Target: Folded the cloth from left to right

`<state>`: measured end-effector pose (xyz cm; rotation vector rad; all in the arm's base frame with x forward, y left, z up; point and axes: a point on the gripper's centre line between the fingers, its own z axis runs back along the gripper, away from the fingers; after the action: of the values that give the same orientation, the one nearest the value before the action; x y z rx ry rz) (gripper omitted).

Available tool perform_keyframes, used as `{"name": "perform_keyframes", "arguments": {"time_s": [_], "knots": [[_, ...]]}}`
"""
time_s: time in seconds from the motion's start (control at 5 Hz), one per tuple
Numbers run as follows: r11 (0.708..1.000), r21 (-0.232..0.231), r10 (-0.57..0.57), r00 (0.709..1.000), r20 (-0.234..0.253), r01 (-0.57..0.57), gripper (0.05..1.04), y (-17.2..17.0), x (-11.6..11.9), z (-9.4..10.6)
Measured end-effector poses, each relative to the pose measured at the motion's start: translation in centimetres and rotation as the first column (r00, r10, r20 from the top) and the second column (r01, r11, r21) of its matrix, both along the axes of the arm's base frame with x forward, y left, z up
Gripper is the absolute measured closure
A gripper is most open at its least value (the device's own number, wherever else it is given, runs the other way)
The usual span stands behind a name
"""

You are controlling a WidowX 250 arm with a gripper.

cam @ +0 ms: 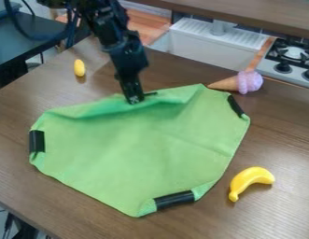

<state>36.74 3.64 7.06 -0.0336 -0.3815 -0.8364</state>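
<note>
The gripper point(135, 99) hangs down from the upper left and is shut on the top edge of the green cloth point(144, 149). Around that grip the cloth is raised and wrinkled, with a shaded fold running along its upper side. The rest of the cloth lies spread over the table. Black strips mark its left, right and bottom corners, and a small dark piece shows just right of the fingertips.
A yellow banana point(250, 182) lies on the wooden table point(278, 140) at the lower right. A toy ice cream cone point(241, 83) is close to the cloth's upper right corner. A small yellow object point(79, 68) sits at the upper left. Behind are a white sink point(209, 39) and a stove point(291, 56).
</note>
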Motion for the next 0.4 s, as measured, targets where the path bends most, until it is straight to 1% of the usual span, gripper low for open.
{"name": "perform_keyframes", "arguments": {"time_s": [0.2,0.4], "knots": [[0.999,0.039,0.000,1.000,0.025,-0.001,1.029,-3.3,-2.6,-0.2],[0.999,0.049,0.006,0.998,0.056,-0.009,1.029,-4.9,-4.4,0.0]]}}
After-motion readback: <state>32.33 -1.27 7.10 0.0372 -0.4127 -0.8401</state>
